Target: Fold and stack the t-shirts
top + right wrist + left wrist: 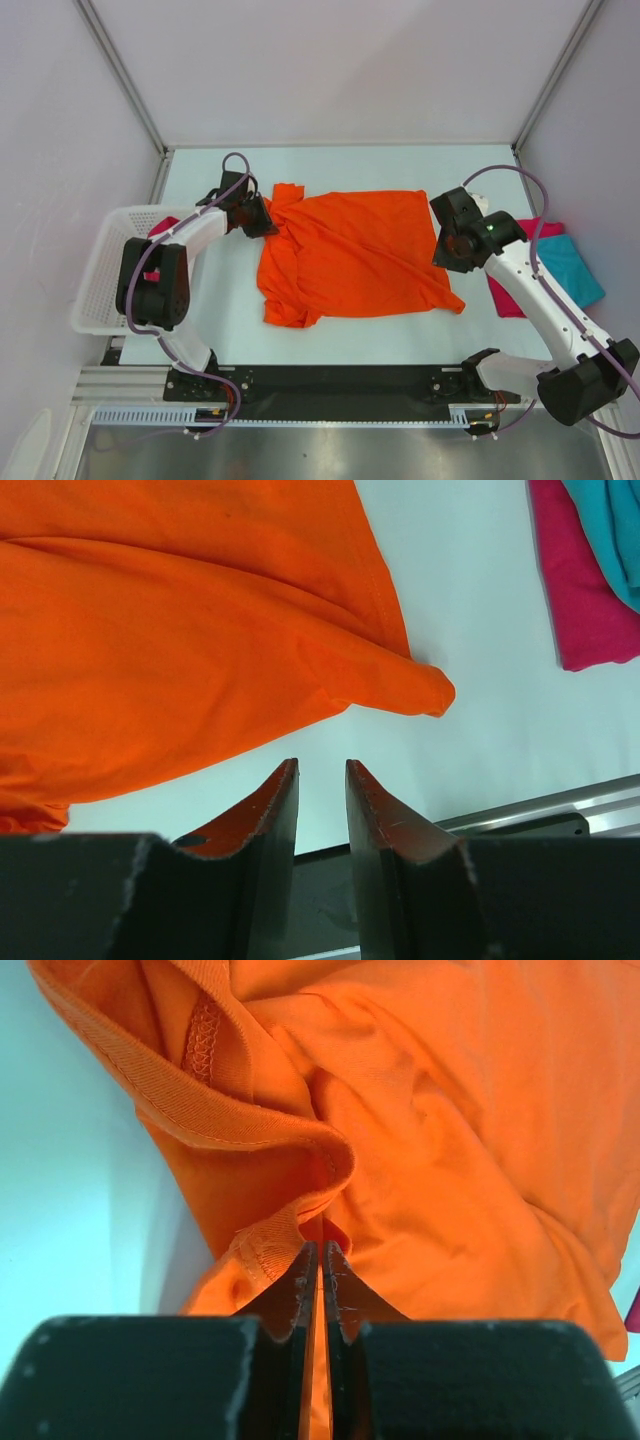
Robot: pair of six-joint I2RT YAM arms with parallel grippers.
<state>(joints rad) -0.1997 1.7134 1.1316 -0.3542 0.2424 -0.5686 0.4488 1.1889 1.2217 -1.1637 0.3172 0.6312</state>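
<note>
Top view, garment: the bright orange soft cloth t-shirt (350, 255) lies spread at the centre of the pale smooth tabletop (400, 165), rumpled toward nine o'clock.
Top view, arms: the left gripper (262, 222) meets the shirt's ten o'clock edge. The right gripper (448, 262) sits at its three o'clock edge.
Top view, room: a white mesh plastic basket (100, 270) stands at nine o'clock. A folded teal tee (575, 265) rests on a crimson tee (520, 290) at three o'clock, and bare table lies at twelve.
Left wrist view, grasp: the left gripper (320, 1250) is clenched on a bunched fold of the orange shirt (450, 1140), beside a stitched hem band (200, 1120).
Left wrist view, handling: we judge the cloth light and limp, so it will sag and drag rather than hold its shape.
Right wrist view, end effector: the right gripper (322, 768) stands parted and holds nothing.
Right wrist view, hold: the shirt's hem corner (430, 692) lies at two o'clock of the tips, apart from them. We judge it the natural pinch point.
Right wrist view, surface: the tabletop (470, 600) looks slick, so we expect the cloth to slide easily.
</note>
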